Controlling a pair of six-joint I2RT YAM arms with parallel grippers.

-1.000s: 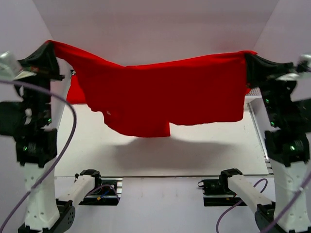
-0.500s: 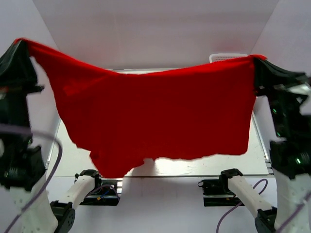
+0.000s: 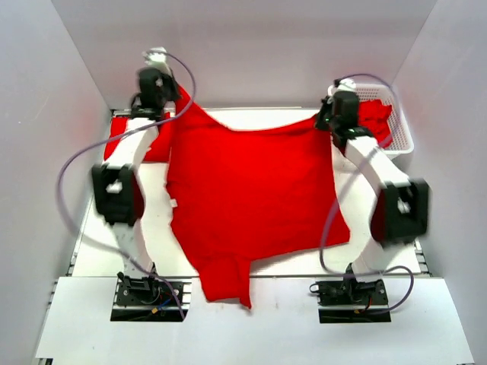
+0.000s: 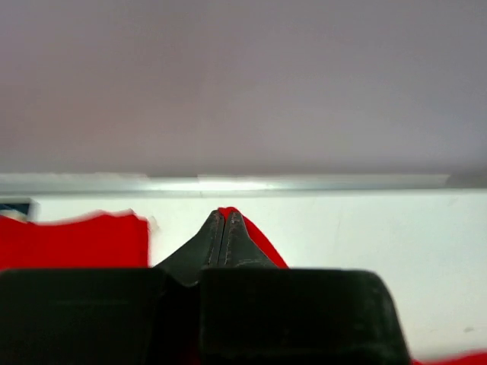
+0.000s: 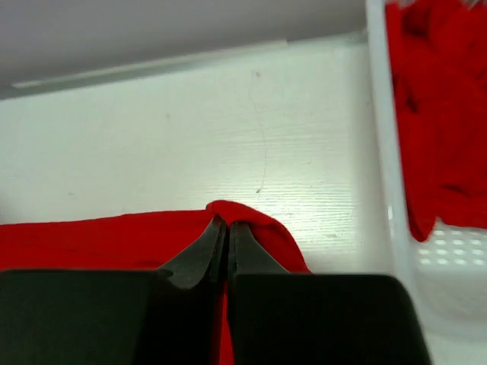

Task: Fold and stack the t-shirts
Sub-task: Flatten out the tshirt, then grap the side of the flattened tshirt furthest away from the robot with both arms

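A red t-shirt (image 3: 251,194) is held spread over the middle of the white table, its near end hanging past the front edge. My left gripper (image 3: 176,97) is shut on the shirt's far left corner (image 4: 228,214) near the back wall. My right gripper (image 3: 326,115) is shut on the far right corner (image 5: 228,209), well above the table. A folded red t-shirt (image 3: 118,137) lies at the back left, partly hidden by my left arm; it also shows in the left wrist view (image 4: 72,239).
A white basket (image 3: 399,122) holding more red shirts (image 5: 437,114) stands at the back right, close to my right gripper. White walls enclose the table on three sides. The arm bases sit at the near edge.
Both arms swung from high and near the camera out to the table's far side, carrying the hanging shirt forward and lowering it toward the table.
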